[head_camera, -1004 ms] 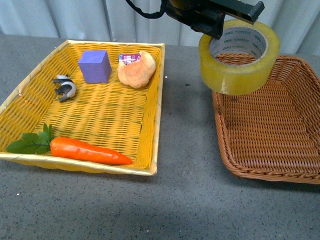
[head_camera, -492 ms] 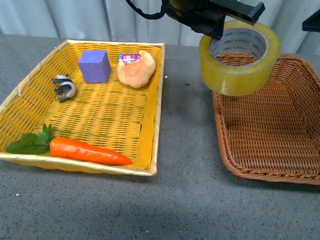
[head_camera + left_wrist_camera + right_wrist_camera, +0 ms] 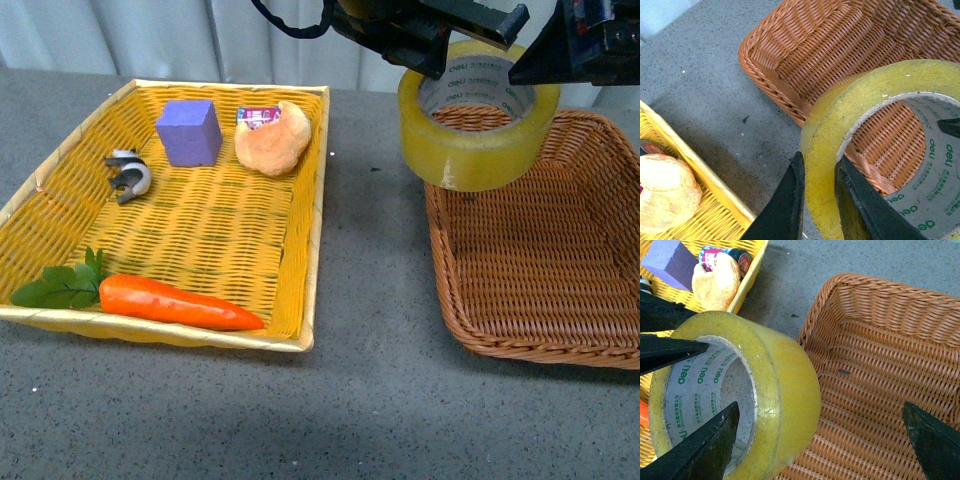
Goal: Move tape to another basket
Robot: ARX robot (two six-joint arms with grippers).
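Showing wide translucent yellow tape (image 3: 478, 140), pale-printed inside.

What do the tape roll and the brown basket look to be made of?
The tape: glossy, translucent yellow plastic film, wound in layers on a pale printed core, probably cardboard. The basket: brown woven strands with a matte look, wicker or rattan by appearance, though a plastic imitation cannot be ruled out.

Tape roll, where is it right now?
The tape hangs at the front view's upper right, clamped in the left hand, over the far left corner of the brown basket, right of the yellow basket.
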